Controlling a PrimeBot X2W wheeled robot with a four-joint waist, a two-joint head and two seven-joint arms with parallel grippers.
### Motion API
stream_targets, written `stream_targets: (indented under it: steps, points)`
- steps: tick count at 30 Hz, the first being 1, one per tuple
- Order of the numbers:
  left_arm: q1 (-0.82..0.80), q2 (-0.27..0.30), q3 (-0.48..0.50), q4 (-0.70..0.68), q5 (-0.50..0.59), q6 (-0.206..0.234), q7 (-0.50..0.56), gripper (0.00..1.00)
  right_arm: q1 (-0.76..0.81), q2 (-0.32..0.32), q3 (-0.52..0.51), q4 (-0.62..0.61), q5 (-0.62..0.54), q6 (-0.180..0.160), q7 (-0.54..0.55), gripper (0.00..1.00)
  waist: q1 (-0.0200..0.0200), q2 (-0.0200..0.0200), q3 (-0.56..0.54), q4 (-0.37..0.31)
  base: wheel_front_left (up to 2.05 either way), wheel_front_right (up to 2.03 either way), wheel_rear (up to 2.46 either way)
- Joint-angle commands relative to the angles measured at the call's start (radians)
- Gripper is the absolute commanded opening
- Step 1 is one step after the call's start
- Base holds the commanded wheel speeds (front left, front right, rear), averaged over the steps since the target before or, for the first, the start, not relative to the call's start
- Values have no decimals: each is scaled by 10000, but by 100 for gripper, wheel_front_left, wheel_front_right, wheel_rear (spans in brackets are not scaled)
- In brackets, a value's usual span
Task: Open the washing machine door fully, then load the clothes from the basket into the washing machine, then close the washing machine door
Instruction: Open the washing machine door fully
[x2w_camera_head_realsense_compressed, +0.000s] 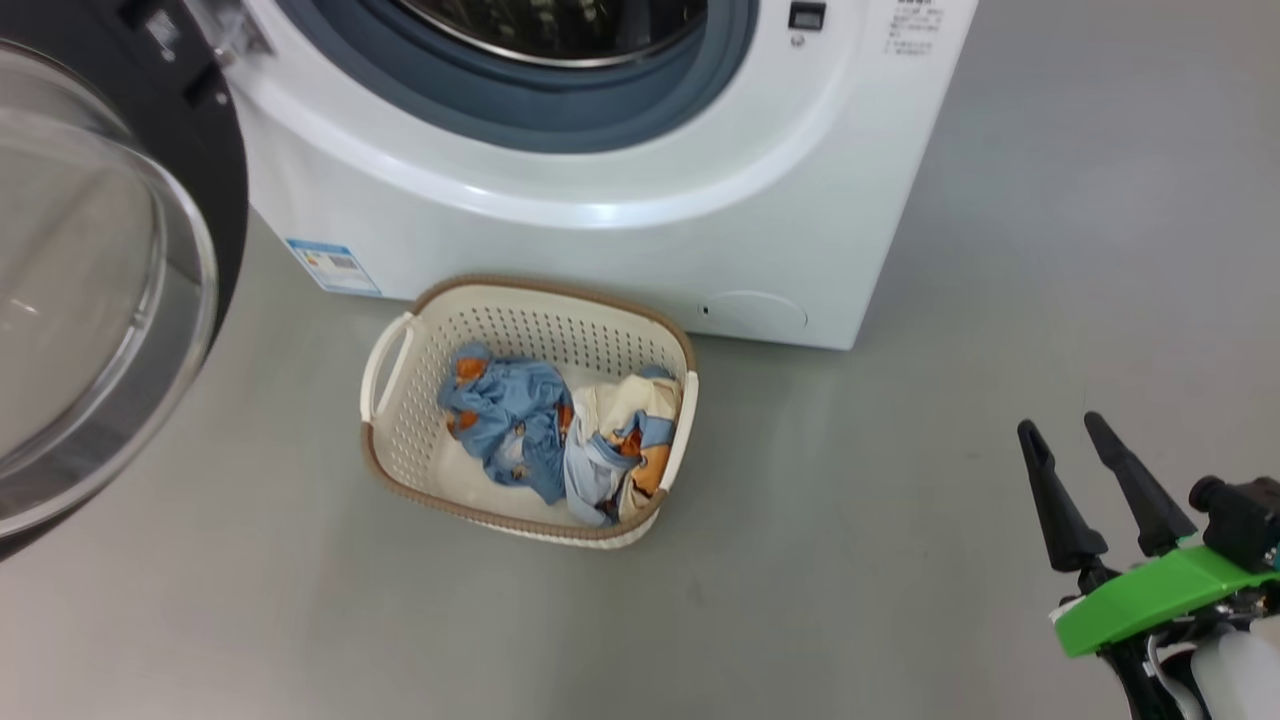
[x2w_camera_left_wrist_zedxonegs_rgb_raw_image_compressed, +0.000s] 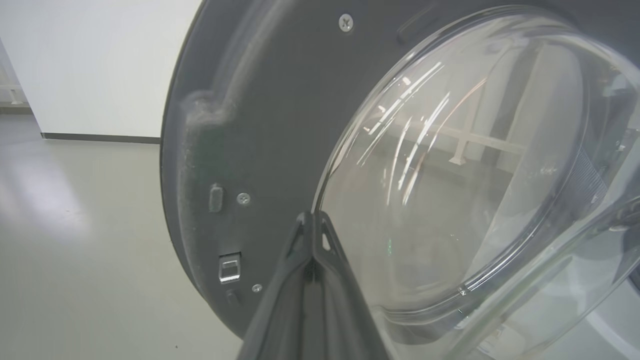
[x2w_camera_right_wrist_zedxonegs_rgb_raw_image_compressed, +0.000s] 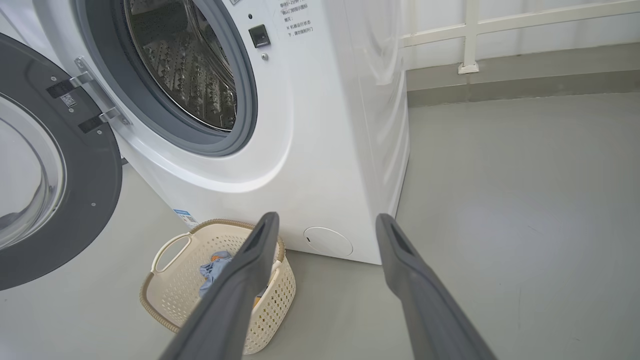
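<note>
Grey floor (x2w_camera_head_realsense_compressed: 900, 560), w/ white washer (x2w_camera_head_realsense_compressed: 620, 240) across top of head view. Door (x2w_camera_head_realsense_compressed: 100, 300) hangs swung wide at upper left, drum (x2w_camera_right_wrist_zedxonegs_rgb_raw_image_compressed: 185, 75) exposed & looks empty, so we judge step one done or nearly. Basket (x2w_camera_head_realsense_compressed: 420, 440) sits centre frame, just in front of washer; clothes (x2w_camera_head_realsense_compressed: 530, 430) all inside, so loading & closing are left. Our left gripper (x2w_camera_left_wrist_zedxonegs_rgb_raw_image_compressed: 312, 220), fingers pressed together on nothing, is close to door's inner face; contact unclear. Our right gripper (x2w_camera_head_realsense_compressed: 1062, 425), lower right, fingers apart, empty, well apart from basket. Nothing blocks basket-to-drum path; door edge is nearest snag. White rail (x2w_camera_right_wrist_zedxonegs_rgb_raw_image_compressed: 470, 40) beyond washer.
</note>
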Motion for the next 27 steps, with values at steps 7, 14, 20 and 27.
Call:
stream_targets:
  steps: [7, 14, 20, 27]
  points:
    - [1333, 49, -1009, -1251, -424, -24, -55, 30, 435, -40, 201, -164, 21, 16, -120, 100, 0, 0, -731, 128, 0, 0, 0]
    - [2459, -478, -2054, -2324, -958, -25, -55, 95, 705, 56, 154, -185, 68, 16, -120, 100, 0, 0, -1109, -112, 0, 0, 0]
    - [3192, -700, -3300, -3083, -1240, -26, -55, 100, 880, 166, 106, -204, 73, 16, -120, 100, 0, 0, -1305, -537, 0, 0, 0]
    - [3469, -581, -4599, -3510, -1469, -26, -55, 100, 913, 229, 40, -205, 65, 16, -120, 100, 0, 0, -1364, -1210, 0, 0, 0]
